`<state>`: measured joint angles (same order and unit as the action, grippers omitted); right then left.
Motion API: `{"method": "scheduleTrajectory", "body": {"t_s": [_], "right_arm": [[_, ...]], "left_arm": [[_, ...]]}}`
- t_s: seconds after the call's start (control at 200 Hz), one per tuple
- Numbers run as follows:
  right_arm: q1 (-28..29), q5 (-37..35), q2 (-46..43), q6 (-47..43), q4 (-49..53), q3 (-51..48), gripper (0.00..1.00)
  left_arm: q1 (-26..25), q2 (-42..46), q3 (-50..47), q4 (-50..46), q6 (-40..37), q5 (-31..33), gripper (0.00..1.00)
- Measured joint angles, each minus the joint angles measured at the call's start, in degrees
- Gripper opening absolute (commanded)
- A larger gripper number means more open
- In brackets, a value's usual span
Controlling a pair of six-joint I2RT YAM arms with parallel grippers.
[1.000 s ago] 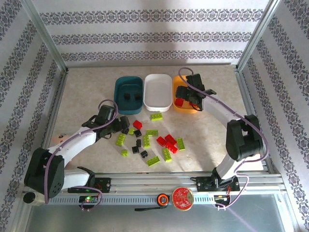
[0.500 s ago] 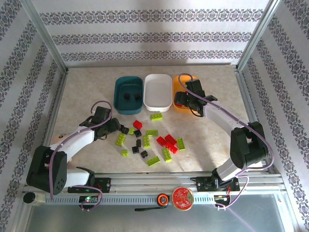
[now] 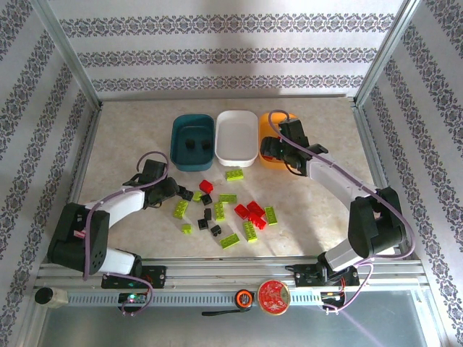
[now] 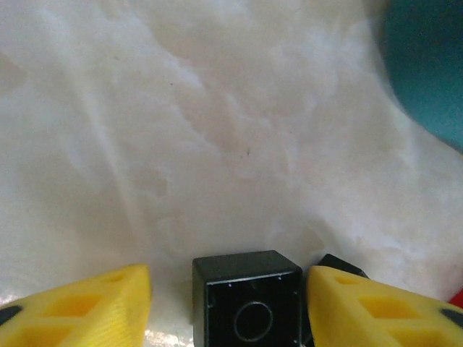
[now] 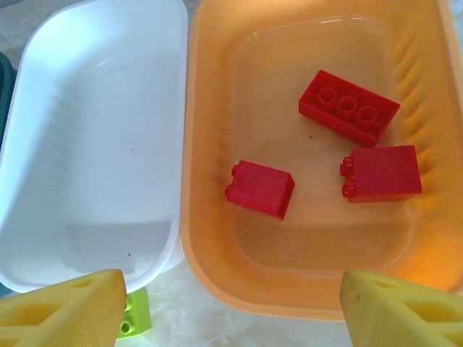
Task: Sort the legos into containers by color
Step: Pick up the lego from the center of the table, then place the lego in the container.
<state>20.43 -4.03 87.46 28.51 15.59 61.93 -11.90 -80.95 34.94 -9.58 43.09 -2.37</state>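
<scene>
**Close squarely on the black brick, then carry it to the teal tray**

Top external view: the left pincer (image 3: 176, 190) is low on the bench (image 3: 130, 137), at the left edge of the loose legos (image 3: 224, 210), with a black brick (image 3: 187, 194) at its tip. The teal tray (image 3: 176, 137) holds two black pieces already, so I judge it is the home for black. The white tray (image 3: 236, 137) has nothing in it. The right pincer (image 3: 273, 148) hangs above the orange tray (image 3: 265, 130).

Left wrist view: the left pincer (image 4: 231, 307) is closing and grips nothing yet. The black brick (image 4: 246, 296) stands between the two yellow fingers (image 4: 79, 307), with a gap on the left side only. A second black piece (image 4: 340, 264) lies just beside it on the right, and the teal tray (image 4: 427, 65) is in the far corner. To do this step well, the pincer should close slowly on the flat side walls and be centred, so the right finger does not catch the neighbour piece. A skew grip could let the smooth brick turn or slip out.

Right wrist view: the right pincer (image 5: 231, 318) is open and empty. Three red bricks (image 5: 259, 189) lie apart in the orange tray (image 5: 289, 238). The white tray (image 5: 94, 144) touches it on the left, and a lime brick (image 5: 134, 318) lies on the bench below the white tray.
</scene>
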Motion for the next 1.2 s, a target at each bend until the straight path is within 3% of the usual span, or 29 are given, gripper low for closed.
{"method": "scheduleTrajectory", "body": {"t_s": [0.245, 0.44, 0.61, 0.72, 1.019, 1.199], "right_arm": [[0.0, 0.0, -0.2, 0.0, 0.0, -0.7, 0.78], [0.0, 0.0, -1.4, 0.1, -0.2, -1.9, 0.78], [0.0, 0.0, -3.4, 0.3, -0.9, -3.8, 0.78], [0.1, 0.0, -3.6, 0.7, -1.2, -4.4, 0.78], [2.6, 0.0, -7.1, 1.1, -1.4, -8.3, 0.78], [4.6, 0.2, -11.3, 1.1, -1.2, -11.9, 0.8]], "left_arm": [[0.0, -0.6, 0.0, 0.3, 0.5, 0.8, 0.28], [-0.1, 1.4, 0.0, -0.2, 0.6, -0.3, 0.23], [-4.7, 6.4, 6.5, -4.6, -0.9, 2.9, 0.27], [-6.2, 3.8, 15.8, -4.5, -2.0, 3.8, 0.27], [-5.6, -22.5, 40.3, -4.4, -4.6, 4.9, 0.32], [-4.9, -33.4, 49.4, -7.1, -6.1, 4.5, 0.53]]}}
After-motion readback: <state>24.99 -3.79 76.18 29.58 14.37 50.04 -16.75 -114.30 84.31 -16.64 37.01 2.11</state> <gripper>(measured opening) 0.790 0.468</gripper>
